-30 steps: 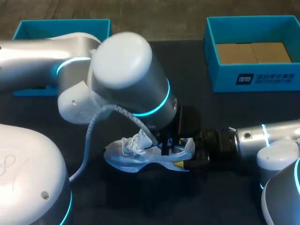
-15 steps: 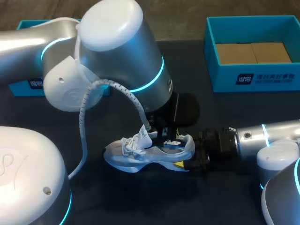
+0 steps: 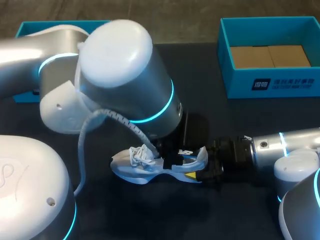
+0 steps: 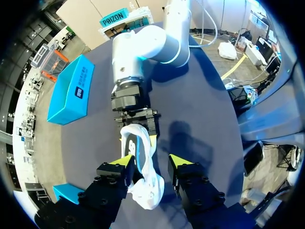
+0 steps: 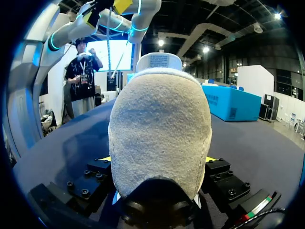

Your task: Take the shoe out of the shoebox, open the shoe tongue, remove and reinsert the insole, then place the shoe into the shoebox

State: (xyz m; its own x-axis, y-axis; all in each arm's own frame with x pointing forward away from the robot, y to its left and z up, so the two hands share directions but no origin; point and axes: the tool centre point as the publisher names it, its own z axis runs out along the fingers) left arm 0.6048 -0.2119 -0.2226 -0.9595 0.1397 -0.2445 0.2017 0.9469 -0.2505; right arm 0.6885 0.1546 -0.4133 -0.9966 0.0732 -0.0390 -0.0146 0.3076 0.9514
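**Shoe on table, tongue-opening step**

Shoe (image 3: 150, 167) lies on the table (image 3: 150, 220), well apart from the shoebox (image 3: 280, 82). Right gripper (image 5: 159, 160) clamps the heel. Left gripper (image 4: 151, 162) hangs half open, over the shoe's opening. Suggest: pinch the tongue only, pull up slowly, heel held firm.

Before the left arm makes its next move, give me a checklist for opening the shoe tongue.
1. The shoe is out of the shoebox, on the table: ok.
2. The right claw is shut on the heel: ok.
3. The left claw is half open, over the shoe's opening: ok.
4. The tongue is already opened: cannot tell, the laces are bunched over it.
5. The insole is seated: cannot tell.
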